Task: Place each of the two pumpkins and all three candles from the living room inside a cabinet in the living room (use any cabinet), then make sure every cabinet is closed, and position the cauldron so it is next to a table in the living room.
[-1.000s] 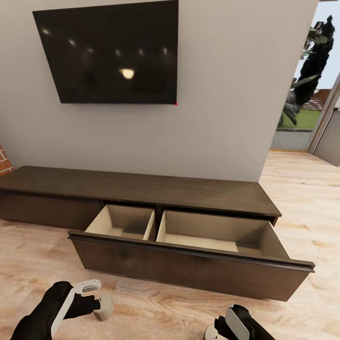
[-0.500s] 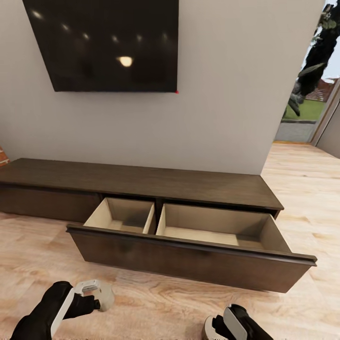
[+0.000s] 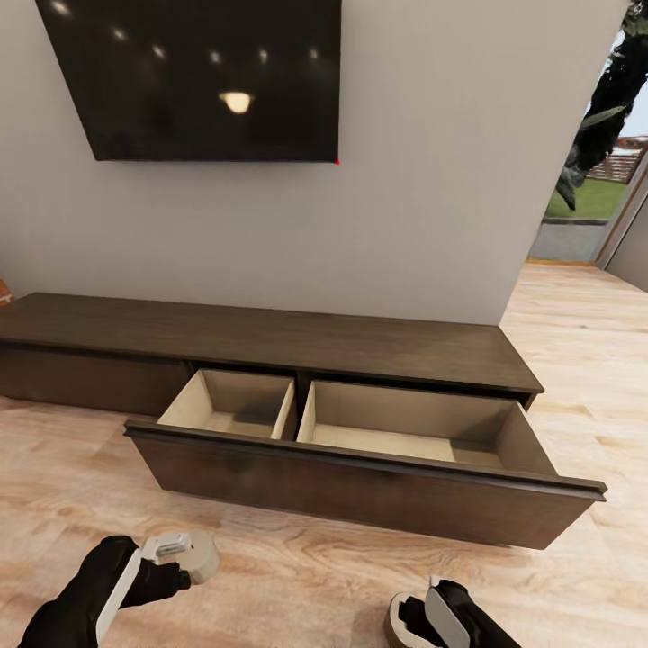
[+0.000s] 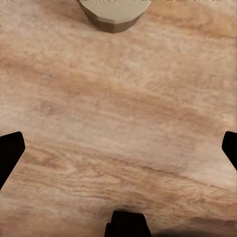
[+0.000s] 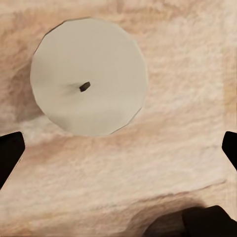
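Since the earlier frames the head camera has shifted slightly, so the cabinet (image 3: 270, 346) with its open drawer (image 3: 360, 477) sits a little differently in the picture, while both arms hold low over the wood floor (image 3: 297, 576). The left gripper (image 4: 118, 148) and right gripper (image 5: 118, 148) are spread wide and hold nothing: one candle (image 5: 89, 83) stands upright on the floor beyond the right fingertips, off centre, and another candle (image 4: 112, 15) stands further ahead of the left gripper. Risk: closing from this offset would likely clip a rim and topple or roll the candle away.
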